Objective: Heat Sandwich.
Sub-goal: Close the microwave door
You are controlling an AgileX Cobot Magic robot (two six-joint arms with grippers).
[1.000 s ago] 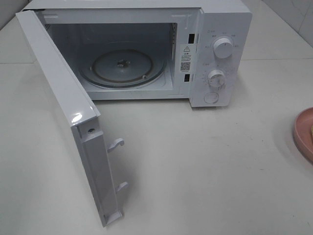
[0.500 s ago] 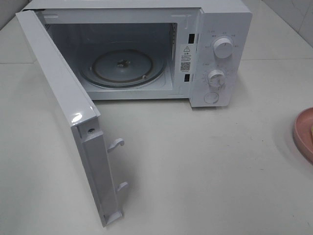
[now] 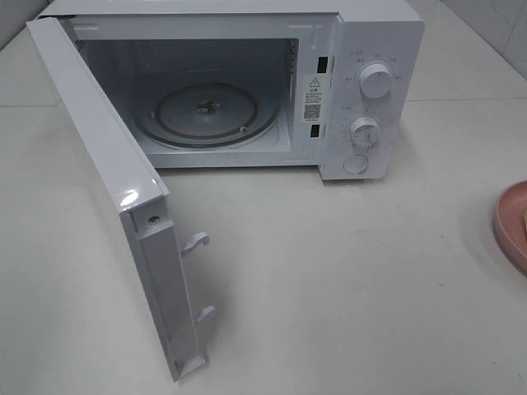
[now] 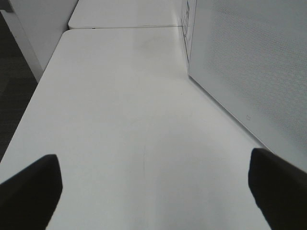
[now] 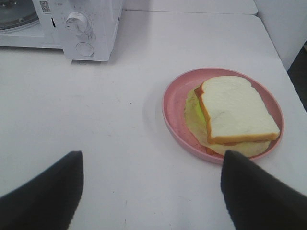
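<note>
Where both pincers gape empty, sandwich (image 5: pixel 237 115): 1 pale white slice over yellow-green filling, on pink plate (image 5: pixel 175 112).

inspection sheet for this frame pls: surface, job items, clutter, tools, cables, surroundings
Surface: plain white tabletop, bare between oven and plate; a seam runs across its far part.
Job's things: white box-shaped microwave with its door swung wide open and the round glass turntable bare. White-bread sandwich lies on a round pink plate, on the table to the microwave's right, only the plate's edge showing in the high view.
Clutter: nothing seen.
Grippers: left tool open, holding nothing, beside the open door. Right tool open, holding nothing, short of the plate.
Cables: nothing seen.
Surroundings: dark floor beside the table.
</note>
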